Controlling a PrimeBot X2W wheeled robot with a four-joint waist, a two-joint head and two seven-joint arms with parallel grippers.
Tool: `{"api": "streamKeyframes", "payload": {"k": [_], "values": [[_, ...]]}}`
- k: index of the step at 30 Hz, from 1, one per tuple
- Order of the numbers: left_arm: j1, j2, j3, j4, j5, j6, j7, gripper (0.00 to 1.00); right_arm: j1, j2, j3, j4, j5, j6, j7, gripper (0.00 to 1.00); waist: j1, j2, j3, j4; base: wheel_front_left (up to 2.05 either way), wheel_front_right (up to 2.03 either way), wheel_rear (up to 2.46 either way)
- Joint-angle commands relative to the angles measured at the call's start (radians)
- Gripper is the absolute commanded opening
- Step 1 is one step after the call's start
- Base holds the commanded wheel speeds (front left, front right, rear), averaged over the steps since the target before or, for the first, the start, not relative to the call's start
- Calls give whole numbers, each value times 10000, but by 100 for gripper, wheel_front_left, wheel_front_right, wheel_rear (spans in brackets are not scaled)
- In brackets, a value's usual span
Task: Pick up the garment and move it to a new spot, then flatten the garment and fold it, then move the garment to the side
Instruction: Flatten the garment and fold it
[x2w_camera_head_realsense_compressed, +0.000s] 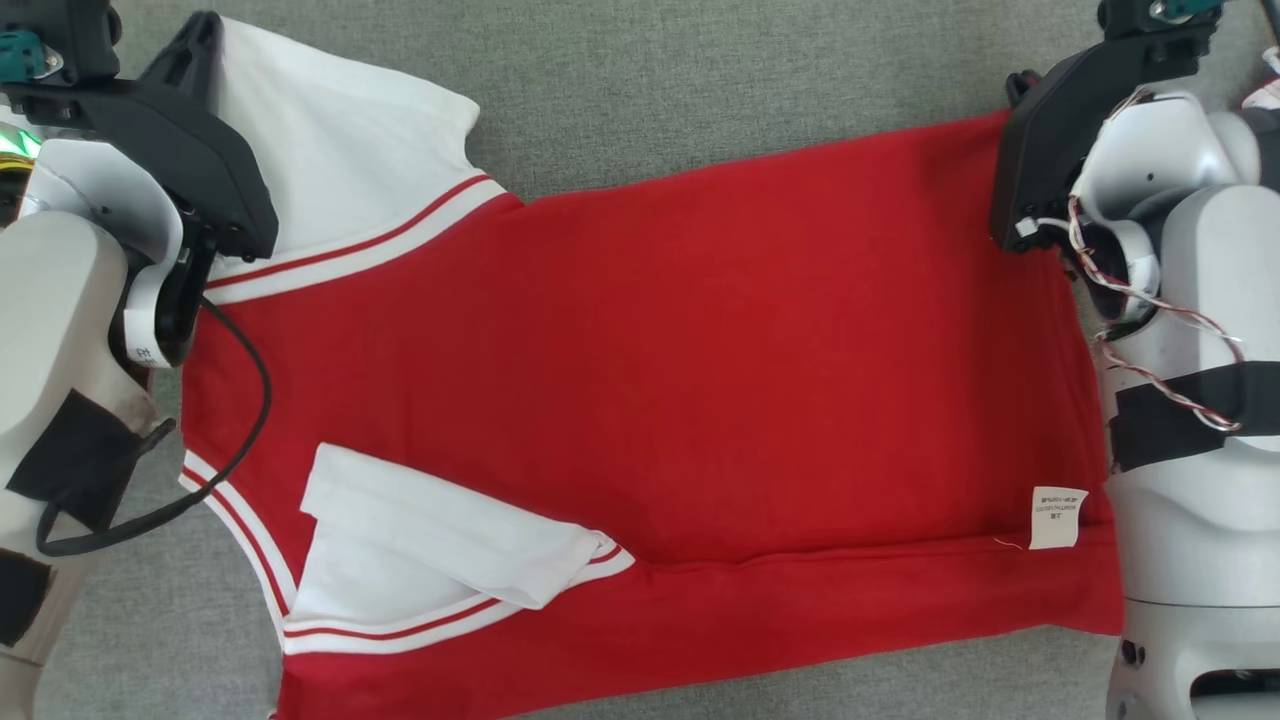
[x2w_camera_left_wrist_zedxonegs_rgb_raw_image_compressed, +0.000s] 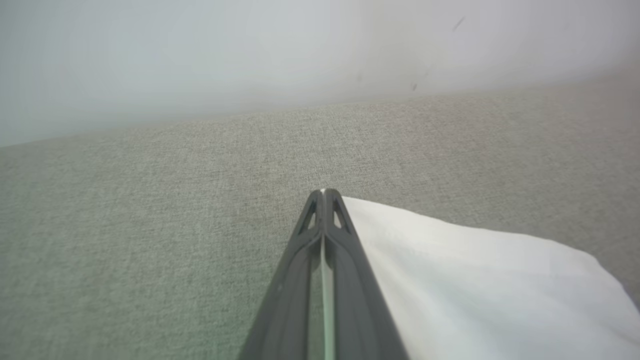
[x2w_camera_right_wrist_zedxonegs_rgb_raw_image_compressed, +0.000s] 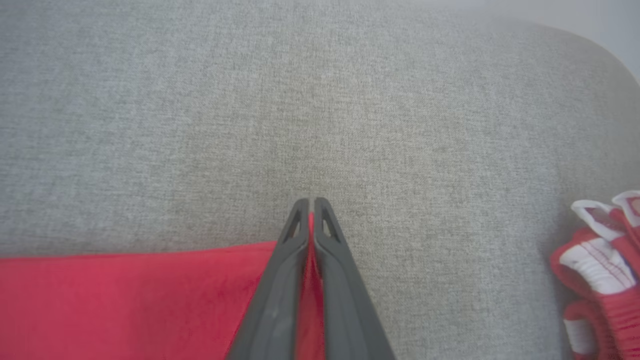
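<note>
grey woven surface, pale wall behind | garment spread | left pincer, right pincer pinching its edges

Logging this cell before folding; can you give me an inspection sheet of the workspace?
Surface: grey fabric surface, nothing spilled.
Job's things: red garment with white sleeves, spread out, near sleeve folded over.
Clutter: red-and-white bundle, apart from the garment.
Grippers: left gripper shut on a white sleeve; right gripper shut on the garment's red corner.
Cables: black cable loops over the garment; twisted wires on the right arm.
Surroundings: pale wall.
</note>
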Motion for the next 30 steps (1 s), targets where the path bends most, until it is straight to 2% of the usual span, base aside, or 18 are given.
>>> {"api": "streamKeyframes", "payload": {"k": [1,11,19,24,30], "values": [[-127,-16,46,84,116,-86,-330,0,122,144,-71,150,-126,26,-212,0,-2,-1,-40,-39,0,0,0],[-445,-251,164,406,364,-398,-2069,0,-108,517,-802,647,-831,26,-1771,0,-2,-1,-163,-96,0,0,0],[-298,-460,470,261,-2,-1038,-3259,0,-78,724,-1128,862,-1016,26,-2911,0,-2,-1,-489,64,0,0,0],[334,-543,626,-121,-546,-1498,-3381,0,352,697,-1192,705,-761,26,-3194,0,-2,-1,-815,209,0,0,0],[2204,-406,959,-1696,-1520,-1805,-3561,0,1627,352,-1173,-18,-228,26,-3452,0,-2,-1,-1371,483,0,0,0]]}}
